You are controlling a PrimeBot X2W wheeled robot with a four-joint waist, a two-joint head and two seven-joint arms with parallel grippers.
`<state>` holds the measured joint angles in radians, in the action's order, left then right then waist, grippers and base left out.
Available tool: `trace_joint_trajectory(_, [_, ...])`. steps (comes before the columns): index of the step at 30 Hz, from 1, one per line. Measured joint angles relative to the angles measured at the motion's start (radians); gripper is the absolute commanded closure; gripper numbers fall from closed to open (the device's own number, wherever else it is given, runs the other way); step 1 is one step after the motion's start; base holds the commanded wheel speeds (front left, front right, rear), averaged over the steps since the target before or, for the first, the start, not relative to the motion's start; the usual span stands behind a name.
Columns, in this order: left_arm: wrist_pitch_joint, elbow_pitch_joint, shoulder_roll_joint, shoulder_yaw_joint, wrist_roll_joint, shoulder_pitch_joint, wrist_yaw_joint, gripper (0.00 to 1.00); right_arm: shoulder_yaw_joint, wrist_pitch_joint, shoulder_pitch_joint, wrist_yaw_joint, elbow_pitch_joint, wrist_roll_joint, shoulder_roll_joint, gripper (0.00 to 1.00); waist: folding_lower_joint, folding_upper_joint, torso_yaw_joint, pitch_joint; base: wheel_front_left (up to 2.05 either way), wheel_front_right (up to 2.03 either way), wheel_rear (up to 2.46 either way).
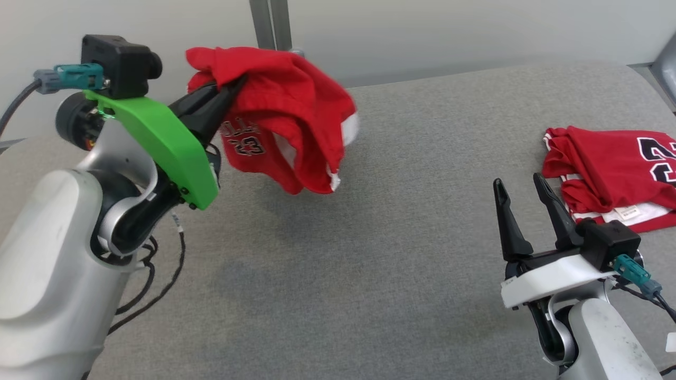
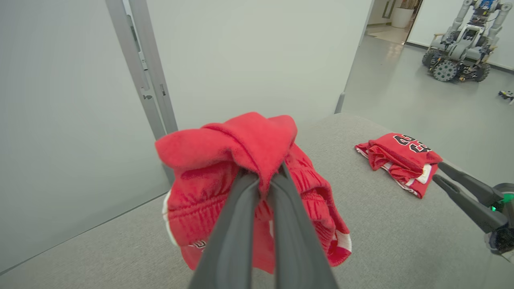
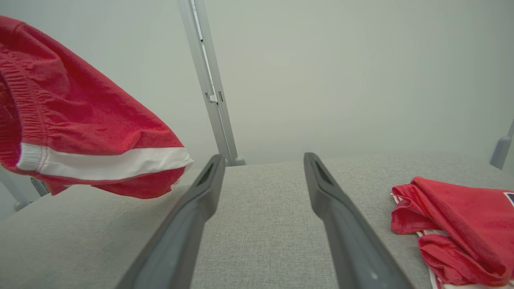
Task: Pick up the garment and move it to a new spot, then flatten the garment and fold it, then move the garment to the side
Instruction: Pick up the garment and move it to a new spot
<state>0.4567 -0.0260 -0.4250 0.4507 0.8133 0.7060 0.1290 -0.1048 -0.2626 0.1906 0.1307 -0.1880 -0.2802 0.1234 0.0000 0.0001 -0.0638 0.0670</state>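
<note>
A red garment [image 1: 285, 116], shorts with white trim and a dark number print, hangs bunched in the air over the grey table's far left. My left gripper [image 1: 232, 87] is shut on a fold near its top, seen up close as my left gripper [image 2: 263, 176] pinching the garment [image 2: 241, 160]. The cloth's lower edge with the white stripe [image 3: 104, 160] dangles above the table, off the surface. My right gripper [image 1: 520, 192] stands open and empty low at the right, its fingers [image 3: 200, 196] apart over bare fabric.
A second red jersey [image 1: 612, 174] lies folded at the table's right edge, just beyond my right gripper. The grey padded table [image 1: 396, 237] stretches between. A pale wall with a metal post [image 1: 272, 24] runs behind. Another robot [image 2: 457, 40] stands far off on the floor.
</note>
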Motion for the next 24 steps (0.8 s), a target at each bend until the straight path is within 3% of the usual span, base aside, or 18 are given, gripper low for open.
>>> trace_joint_trajectory(3, [0.005, 0.026, 0.028, 0.012, 0.038, -0.019, 0.000, 1.00, -0.003, 0.000, -0.001, 0.000, -0.002, 0.000, 0.007, 0.00, 0.0000, 0.0000, -0.031, -0.001, 0.00, 0.00, 0.00])
trace_joint_trajectory(7, [-0.004, -0.011, 0.025, 0.033, 0.063, -0.119, 0.000, 1.00, -0.004, 0.000, 0.000, 0.000, -0.005, -0.001, 0.012, 0.00, 0.0000, 0.0000, -0.069, 0.002, 0.00, 0.00, 0.00])
trace_joint_trajectory(12, [-0.058, -0.160, -0.006, 0.072, 0.062, -0.231, 0.000, 1.00, -0.004, 0.000, 0.000, 0.000, -0.011, -0.003, 0.021, 0.00, 0.0000, 0.0000, -0.103, 0.009, 0.00, 0.00, 0.00])
trace_joint_trajectory(16, [-0.163, -0.321, -0.029, 0.110, 0.030, -0.252, 0.000, 1.00, -0.007, 0.000, 0.001, 0.000, -0.017, -0.004, 0.035, 0.00, 0.0000, 0.0000, -0.116, 0.018, 0.00, 0.00, 0.00])
trace_joint_trajectory(17, [-0.196, -0.352, -0.027, 0.122, 0.027, -0.252, 0.000, 0.67, -0.009, 0.000, 0.002, 0.000, -0.018, -0.004, 0.038, 0.00, 0.0000, 0.0000, -0.117, 0.019, 0.00, 0.00, 0.00])
trace_joint_trajectory(18, [-0.226, -0.386, -0.024, 0.133, 0.019, -0.251, 0.000, 0.12, -0.012, 0.000, 0.002, 0.000, -0.019, -0.004, 0.041, 0.00, 0.0000, 0.0000, -0.116, 0.020, 0.00, 0.00, 0.00])
trace_joint_trajectory(19, [-0.247, -0.415, -0.022, 0.141, 0.013, -0.250, 0.000, 0.00, -0.014, 0.000, 0.002, 0.000, -0.020, -0.004, 0.043, 0.00, 0.0000, 0.0000, -0.115, 0.020, 0.00, 0.00, 0.00])
trace_joint_trajectory(24, [-0.393, -0.517, 0.002, 0.179, -0.004, -0.224, 0.000, 0.00, -0.024, 0.000, 0.003, 0.000, -0.029, -0.004, 0.046, 0.00, 0.0000, 0.0000, -0.102, 0.018, 0.00, 0.00, 0.00])
